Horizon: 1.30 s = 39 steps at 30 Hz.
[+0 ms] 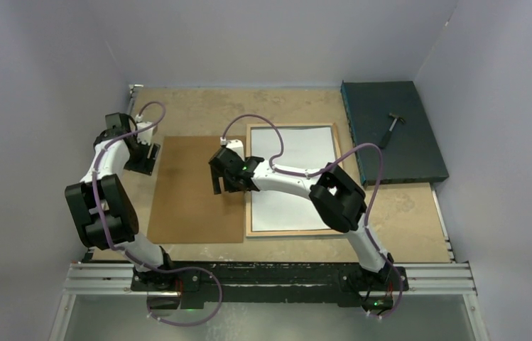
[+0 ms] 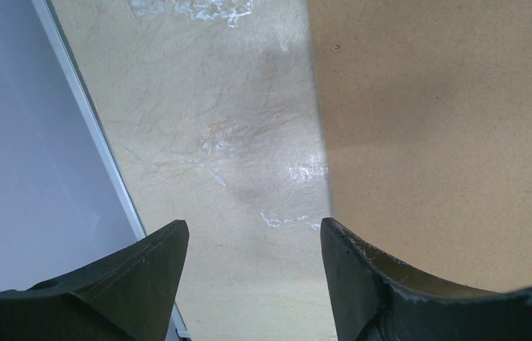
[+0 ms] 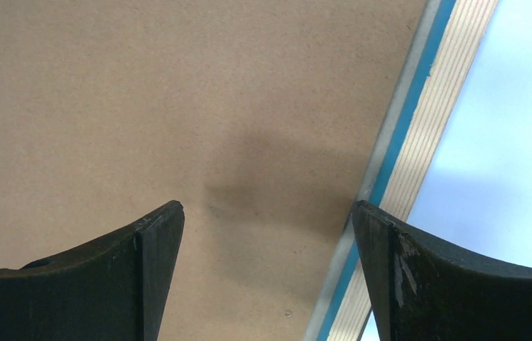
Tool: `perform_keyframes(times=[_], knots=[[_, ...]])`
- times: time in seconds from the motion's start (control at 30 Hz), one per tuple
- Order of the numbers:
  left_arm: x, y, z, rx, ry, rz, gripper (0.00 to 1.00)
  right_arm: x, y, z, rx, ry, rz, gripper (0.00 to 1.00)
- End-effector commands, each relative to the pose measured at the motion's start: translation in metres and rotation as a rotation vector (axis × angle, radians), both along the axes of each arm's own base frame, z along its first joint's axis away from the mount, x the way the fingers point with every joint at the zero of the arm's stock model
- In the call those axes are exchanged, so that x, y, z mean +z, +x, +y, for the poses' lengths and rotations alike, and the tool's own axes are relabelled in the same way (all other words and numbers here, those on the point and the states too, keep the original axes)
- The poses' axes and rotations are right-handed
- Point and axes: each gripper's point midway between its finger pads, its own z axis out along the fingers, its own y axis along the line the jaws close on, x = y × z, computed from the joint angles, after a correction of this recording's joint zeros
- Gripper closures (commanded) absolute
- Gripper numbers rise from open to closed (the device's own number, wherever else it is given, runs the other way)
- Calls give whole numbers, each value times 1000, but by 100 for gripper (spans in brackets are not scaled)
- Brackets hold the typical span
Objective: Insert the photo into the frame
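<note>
The frame (image 1: 285, 232) lies face down right of the table's middle, its pale wood back up. A blue edge strip and the wood rim (image 3: 433, 106) show in the right wrist view. The photo (image 1: 298, 153) lies inside the rim with its plain white back (image 3: 518, 128) up; its printed side is hidden. My right gripper (image 1: 219, 181) is open and empty (image 3: 268, 213), hovering over the brown backing board (image 1: 195, 192) just left of the frame's left edge. My left gripper (image 1: 143, 158) is open and empty (image 2: 254, 227) above the bare table at the board's left edge (image 2: 447, 128).
A dark teal slab (image 1: 405, 153) with a small hammer (image 1: 392, 128) on it lies at the back right. Grey walls close in the table on three sides, and a metal rail (image 2: 99, 135) runs along the left edge.
</note>
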Motion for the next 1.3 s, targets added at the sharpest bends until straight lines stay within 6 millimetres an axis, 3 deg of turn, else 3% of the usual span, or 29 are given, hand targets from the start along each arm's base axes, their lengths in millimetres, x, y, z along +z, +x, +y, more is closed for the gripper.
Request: perform_keyframes(times=[0.0,0.3,0.43,0.63,0.8,0.9,1.07,1.27], knots=[[3,1,-1,-32,9,-39,32,-9,-4,-20,-47,-103,5,8],[-8,-4,17,-23,73,-45,32,-25,-7,-14,-47,-133,42,7],[-23,-7,28,-13,128,-36,33,-31,-12,-9,-62,-113,85,6],[-60,-17,11,-15,28,21,35,-25,-12,-2,-68,-45,121,4],[-73,-21,-10,-33,-70,37,35,-18,-4,-1,-103,100,180,4],[-79,-22,-19,-40,-92,50,35,-17,-9,5,-91,214,249,4],[-91,-27,-30,-48,-129,71,37,13,-11,30,-22,454,292,5],[-100,-31,-40,-57,-177,95,40,81,-7,46,80,796,287,9]])
